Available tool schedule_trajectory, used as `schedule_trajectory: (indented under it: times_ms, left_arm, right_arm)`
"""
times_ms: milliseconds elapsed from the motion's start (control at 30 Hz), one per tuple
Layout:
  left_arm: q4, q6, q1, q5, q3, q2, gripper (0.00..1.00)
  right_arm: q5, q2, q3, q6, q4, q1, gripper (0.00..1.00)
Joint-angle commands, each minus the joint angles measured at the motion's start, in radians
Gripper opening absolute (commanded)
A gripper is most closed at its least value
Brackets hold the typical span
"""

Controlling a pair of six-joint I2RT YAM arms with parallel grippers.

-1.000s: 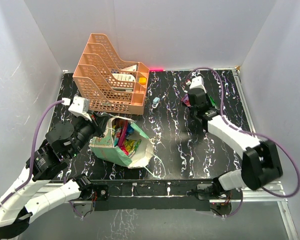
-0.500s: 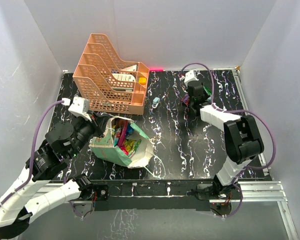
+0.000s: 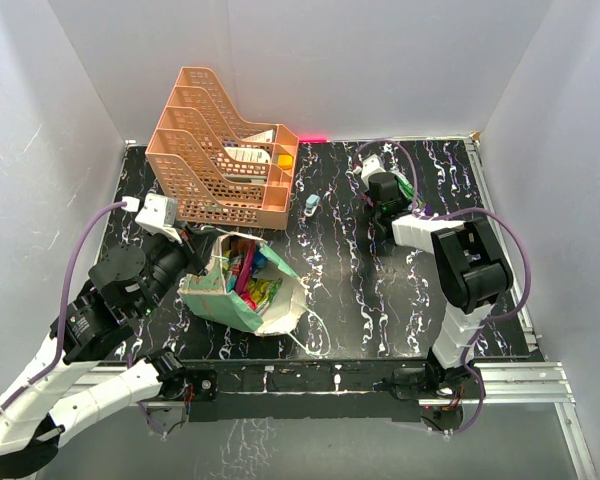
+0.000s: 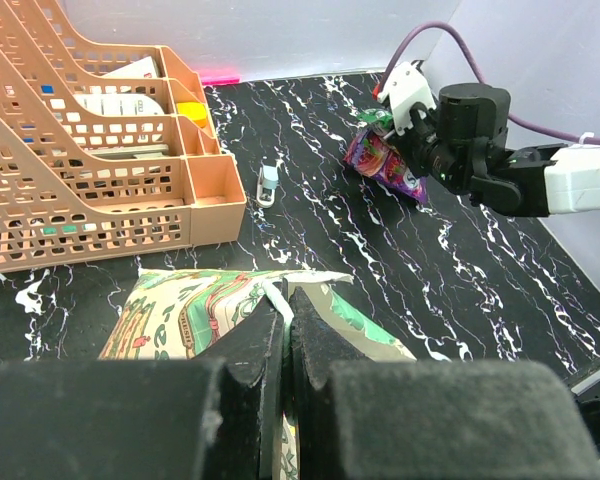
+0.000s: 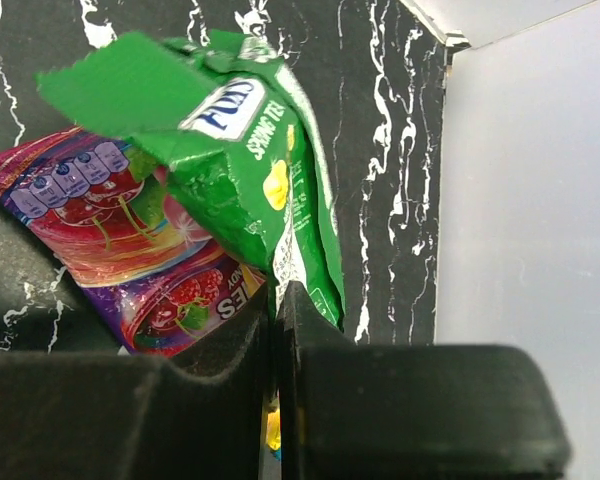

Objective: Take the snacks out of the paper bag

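The right gripper (image 5: 275, 300) is pinching the green snack packet (image 5: 240, 170), probably light, crinkly and slippery, by its edge against the purple packet (image 5: 130, 250), while the left gripper (image 4: 285, 320) is clamping the floppy paper bag (image 3: 220, 300) by its rim, with more snacks (image 3: 248, 272) lying inside.

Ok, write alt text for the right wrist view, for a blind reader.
Closed jaws pinch the lower edge of a crumpled green snack packet, with a purple packet partly behind it. Beyond, a black marbled table meets a white wall.

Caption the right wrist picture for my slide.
Right tool pinches a green snack packet beside a purple snack packet over the black marbled table.
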Motion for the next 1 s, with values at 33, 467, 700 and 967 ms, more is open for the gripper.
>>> schedule_trajectory:
  times_ms: [33, 467, 700, 967]
  left_arm:
    - [0.014, 0.013, 0.003, -0.015, 0.032, -0.013, 0.0]
    - [0.006, 0.011, 0.003, -0.009, 0.041, -0.006, 0.0]
    - [0.007, 0.003, 0.003, -0.009, 0.04, -0.013, 0.0]
    - [0.007, -0.01, 0.003, 0.032, 0.001, -0.03, 0.0]
  right_arm:
    - [-0.022, 0.031, -0.021, 0.027, 0.073, 0.007, 0.07]
    - [-0.034, 0.057, -0.076, 0.007, 0.115, 0.028, 0.13]
    - [-0.067, -0.005, -0.049, 0.025, 0.05, 0.05, 0.56]
    - [-0.243, -0.334, -0.049, 0.428, -0.312, 0.085, 0.8]
